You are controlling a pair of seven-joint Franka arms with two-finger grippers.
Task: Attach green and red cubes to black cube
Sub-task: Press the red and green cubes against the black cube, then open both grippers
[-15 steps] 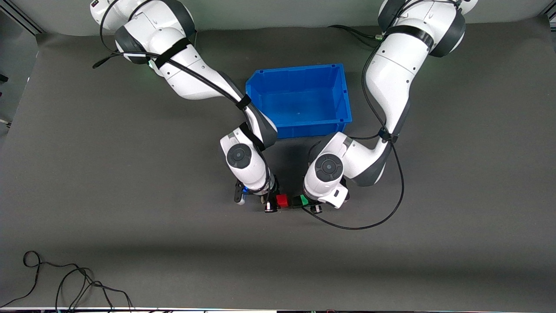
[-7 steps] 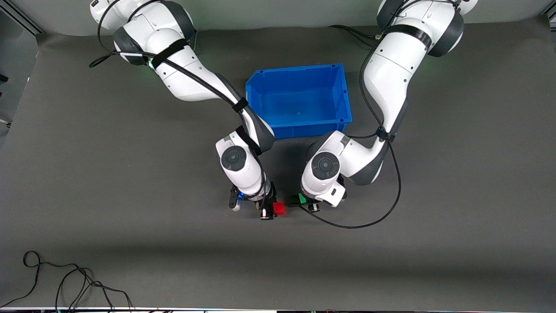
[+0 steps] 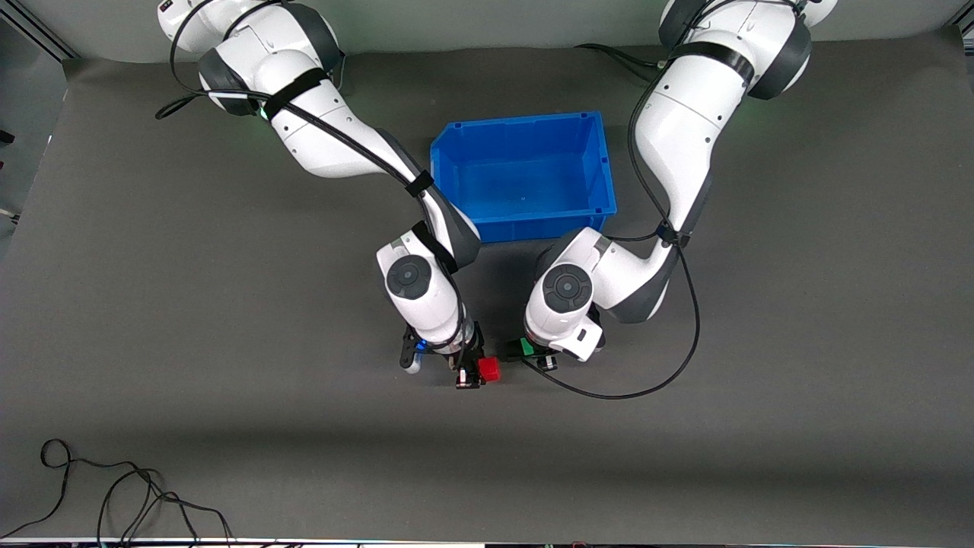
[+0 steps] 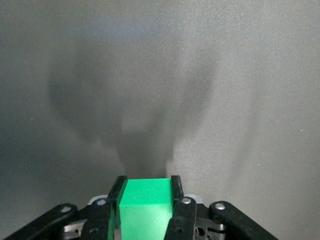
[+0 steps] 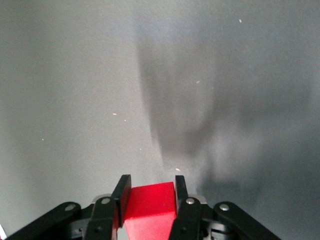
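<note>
Left hand point(image 4: 146, 200) clamps green cube point(image 4: 145, 210); right hand point(image 5: 150, 197) red cube point(image 5: 149, 210).

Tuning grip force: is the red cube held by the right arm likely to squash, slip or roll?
The red cube looks like stiff plastic with sharp edges, so probably won't squash. Flat faces sit flush between the jaws, so slipping seems unlikely. Set down, it shouldn't roll.

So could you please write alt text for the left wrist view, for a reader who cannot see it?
The left gripper is shut on a bright green cube, one black finger against each side. Below it lies a plain grey table with soft shadows.
</note>
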